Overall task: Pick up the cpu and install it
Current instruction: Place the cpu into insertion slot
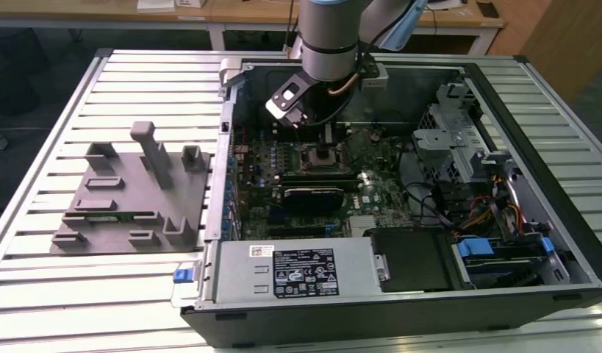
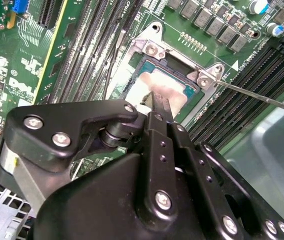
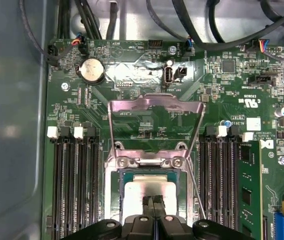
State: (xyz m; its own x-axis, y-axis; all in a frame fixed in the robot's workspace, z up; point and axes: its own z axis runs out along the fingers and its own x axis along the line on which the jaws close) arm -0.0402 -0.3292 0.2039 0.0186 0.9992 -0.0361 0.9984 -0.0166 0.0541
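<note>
The cpu [image 3: 136,192] [image 2: 142,87], a flat square chip with a pale silver lid, lies flat in the motherboard socket [image 1: 320,158] inside the open computer case. The socket's metal load plate [image 3: 154,107] is tilted up and open. Beside the socket its thin wire lever [image 2: 262,97] stands free. My gripper [image 3: 154,200] [image 2: 157,100] [image 1: 323,151] hangs straight over the socket. Its two black fingers are pressed together, and their tips rest on or just above the middle of the lid. Nothing is between them.
Memory slots [image 3: 71,185] flank the socket on both sides. A black block [image 1: 311,197] sits just in front of the socket, with the power supply [image 1: 291,268] nearer the case front. A drive cage [image 1: 458,125] and cables are at the exterior view's right. A grey fixture [image 1: 124,198] stands on the slatted table at the left.
</note>
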